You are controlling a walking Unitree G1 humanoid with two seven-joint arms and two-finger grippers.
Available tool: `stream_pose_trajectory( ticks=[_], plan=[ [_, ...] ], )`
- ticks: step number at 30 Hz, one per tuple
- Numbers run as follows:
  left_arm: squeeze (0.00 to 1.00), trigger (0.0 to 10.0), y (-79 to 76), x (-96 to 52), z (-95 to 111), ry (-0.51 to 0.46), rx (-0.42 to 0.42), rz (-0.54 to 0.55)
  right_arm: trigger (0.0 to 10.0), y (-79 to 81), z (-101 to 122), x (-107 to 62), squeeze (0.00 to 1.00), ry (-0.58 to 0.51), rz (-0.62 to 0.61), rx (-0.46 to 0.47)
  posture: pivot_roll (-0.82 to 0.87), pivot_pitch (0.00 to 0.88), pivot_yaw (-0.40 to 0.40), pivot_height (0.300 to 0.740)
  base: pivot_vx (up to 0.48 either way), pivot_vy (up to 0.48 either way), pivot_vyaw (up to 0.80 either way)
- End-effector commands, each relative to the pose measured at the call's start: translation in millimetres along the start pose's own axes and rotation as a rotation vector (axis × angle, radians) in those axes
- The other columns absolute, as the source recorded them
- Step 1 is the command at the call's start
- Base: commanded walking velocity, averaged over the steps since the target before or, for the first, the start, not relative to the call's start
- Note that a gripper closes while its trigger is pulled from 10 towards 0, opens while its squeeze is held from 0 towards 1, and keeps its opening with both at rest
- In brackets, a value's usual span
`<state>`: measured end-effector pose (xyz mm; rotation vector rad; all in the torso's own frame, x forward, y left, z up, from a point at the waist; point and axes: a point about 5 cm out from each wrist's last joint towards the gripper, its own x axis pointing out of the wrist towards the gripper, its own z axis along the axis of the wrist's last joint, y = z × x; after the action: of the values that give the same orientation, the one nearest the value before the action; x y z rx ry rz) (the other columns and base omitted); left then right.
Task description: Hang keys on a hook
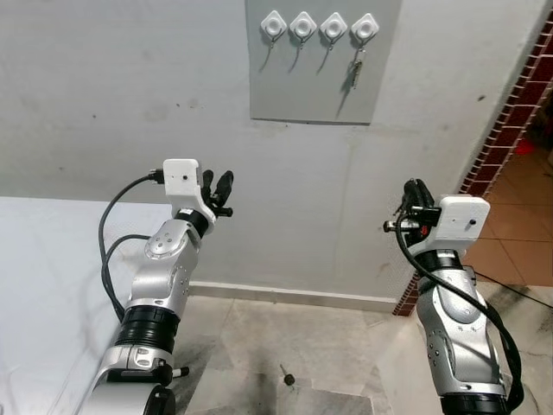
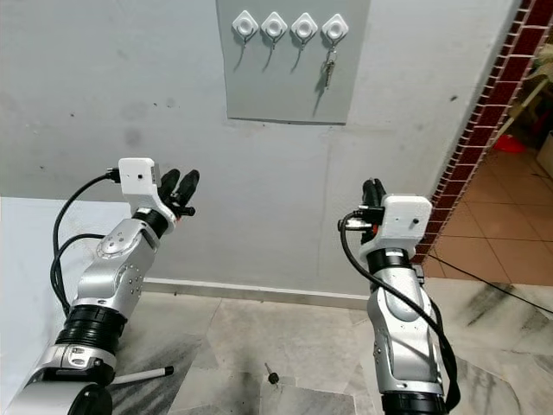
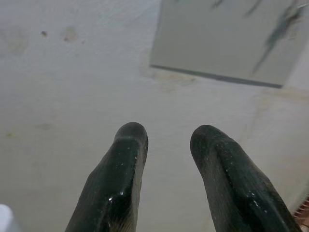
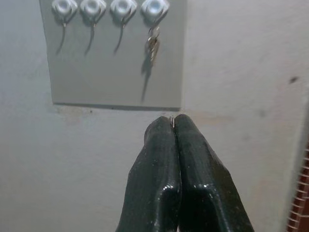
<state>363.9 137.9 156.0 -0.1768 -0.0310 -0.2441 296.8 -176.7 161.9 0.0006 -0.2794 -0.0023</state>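
The grey panel [image 1: 315, 78] on the wall carries four white hooks, and some keys [image 1: 356, 67] already hang from the hook [image 1: 365, 28] furthest to my right, but as I judge it the keys in my right gripper are still to be hung and the risk now lies in how I approach. My two arms are both raised below the panel: my right gripper [image 4: 173, 123] has its fingers pressed flat together with a thin metal key ring between them, pointing up at the panel's lower edge, and my left gripper [image 3: 166, 140] is spread apart and empty, facing bare wall. If I swung the right arm up or across carelessly, I could brush the keys and knock them off (they hang freely from one small hook). Two bunches of keys, three free hooks, and one small dark screw-like thing [image 1: 288, 378] on the floor between my arms, which I might step on.
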Motion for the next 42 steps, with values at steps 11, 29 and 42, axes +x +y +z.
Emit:
stream_pose_trajectory(
  ticks=[11, 29, 42],
  plan=[
    [0.0, 10.0, 0.9, 0.7, 3, -0.001, 0.001, -0.005, 10.0, 1.8, 1, 1.5, 0.0, -0.001, 0.011, 0.004, 0.02, 0.0, 0.024, 0.74, 0.48, 0.0, 0.0],
    [0.0, 10.0, -1.3, 2.5, 7, -0.033, 0.028, 0.017, 10.0, 3.3, 0, 1.1, 0.0, 0.002, 0.021, 0.006, 0.02, 0.0, 0.022, 0.74, 0.177, 0.0, 0.0],
    [0.0, 10.0, -20.0, 6.1, 22, -0.086, 0.113, -0.1, 10.0, 10.2, 7, 7.7, 0.0, -0.024, 0.075, 0.012, 0.03, 0.0, 0.024, 0.74, 0.0, 0.0, 0.0]
  ],
)
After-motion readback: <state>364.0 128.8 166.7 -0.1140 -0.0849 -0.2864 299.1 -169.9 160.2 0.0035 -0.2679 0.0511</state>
